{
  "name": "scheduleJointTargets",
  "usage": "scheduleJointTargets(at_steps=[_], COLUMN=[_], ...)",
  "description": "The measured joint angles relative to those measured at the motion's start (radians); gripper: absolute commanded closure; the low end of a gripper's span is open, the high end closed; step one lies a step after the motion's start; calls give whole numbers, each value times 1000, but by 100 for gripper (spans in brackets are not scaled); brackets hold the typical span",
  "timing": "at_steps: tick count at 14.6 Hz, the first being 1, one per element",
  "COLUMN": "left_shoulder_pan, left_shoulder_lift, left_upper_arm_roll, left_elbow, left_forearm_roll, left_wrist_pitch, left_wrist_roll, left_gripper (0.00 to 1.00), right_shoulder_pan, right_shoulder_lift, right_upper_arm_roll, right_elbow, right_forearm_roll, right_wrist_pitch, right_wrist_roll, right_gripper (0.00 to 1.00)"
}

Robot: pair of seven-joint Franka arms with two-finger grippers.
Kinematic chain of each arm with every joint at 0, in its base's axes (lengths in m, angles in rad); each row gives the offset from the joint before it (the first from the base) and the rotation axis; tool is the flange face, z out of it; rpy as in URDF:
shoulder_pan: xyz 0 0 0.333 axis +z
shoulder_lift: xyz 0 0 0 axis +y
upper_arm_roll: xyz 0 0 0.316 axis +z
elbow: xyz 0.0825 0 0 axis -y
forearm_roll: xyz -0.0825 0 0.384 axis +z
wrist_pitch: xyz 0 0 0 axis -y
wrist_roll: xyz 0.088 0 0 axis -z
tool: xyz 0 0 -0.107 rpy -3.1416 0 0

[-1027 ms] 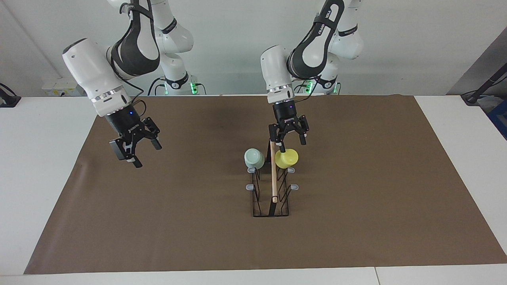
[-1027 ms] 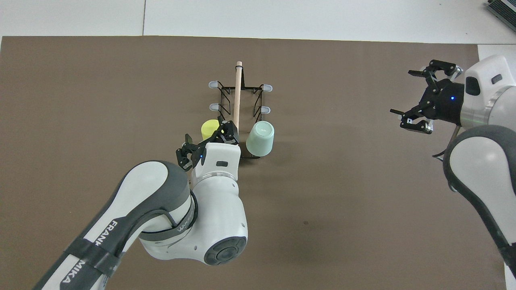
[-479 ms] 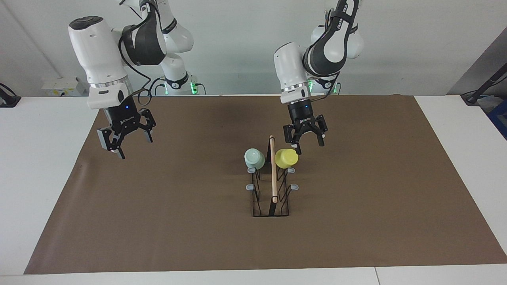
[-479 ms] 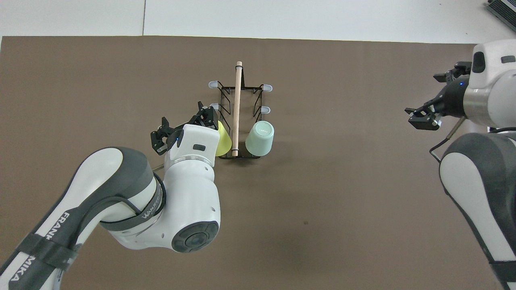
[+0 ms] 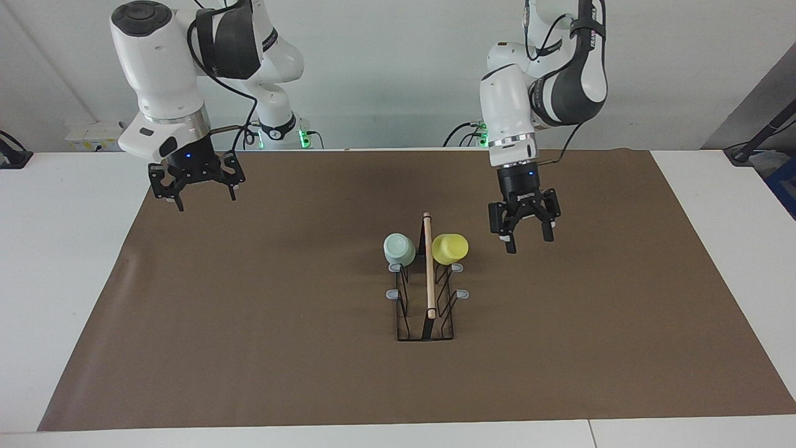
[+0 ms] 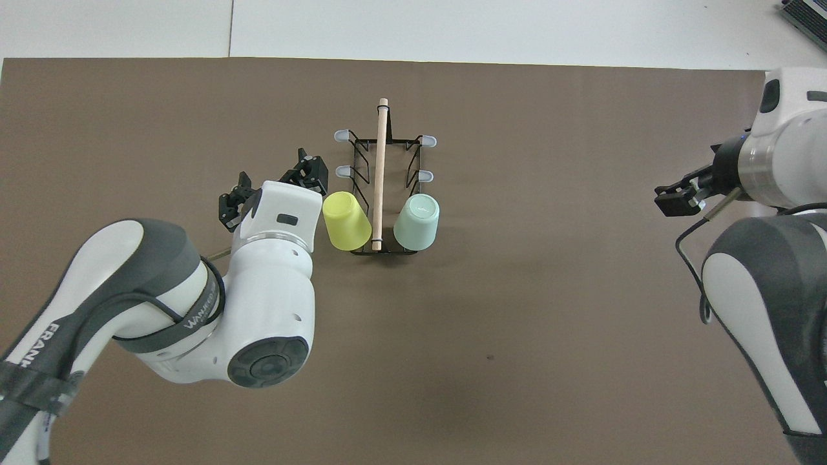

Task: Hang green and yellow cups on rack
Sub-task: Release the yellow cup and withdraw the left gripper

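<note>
A: Where are the two tools?

B: The left tool (image 5: 527,234) hangs empty, fingers spread wide, over the brown mat (image 5: 249,323) just beside the yellow cup (image 5: 450,248), toward the left arm's end of the tabletop (image 5: 62,249). The right tool (image 5: 198,185) is up over the mat's edge near the right arm's base, also spread wide and holding nothing.

A: How many cups, and where?

B: Two. The yellow cup and the mint green cup (image 5: 398,249) each sit hung on a prong of the rack (image 5: 426,305), one on either side of its wooden rod (image 5: 428,264), at the end nearest the robots.

A: And the prongs?

B: Six in all. Four grey-tipped prongs (image 6: 342,135) show bare; the cups cover the other two.

A: One rack?

B: One, standing mid-mat.
</note>
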Motion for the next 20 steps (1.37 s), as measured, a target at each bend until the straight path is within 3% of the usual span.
scheduleJointTargets(at_steps=[5, 7, 11, 14, 20], left_shoulder_pan=[73, 95, 169, 264, 356], left_shoulder_lift=[19, 22, 25, 24, -48], left_upper_arm_roll=[1, 1, 6, 9, 8], left_elbow=[102, 148, 294, 358, 364], left_forearm_roll=[-404, -576, -948, -1028, -1032], left_wrist_pitch=[-34, -115, -388, -582, -895], left_wrist_roll=[534, 752, 1252, 1483, 1619], left_gripper=[0, 0, 0, 0, 0], right_shoulder_pan=[-58, -95, -120, -122, -121], right_shoulder_lift=[-7, -8, -18, -34, -43], right_upper_arm_roll=[-15, -16, -18, -19, -11], right_elbow=[123, 165, 158, 109, 90], right_forearm_roll=[65, 86, 96, 84, 75], right_wrist_pitch=[-254, -320, -339, -328, -319], right_wrist_roll=[195, 197, 197, 185, 182], right_gripper=[0, 0, 0, 0, 0])
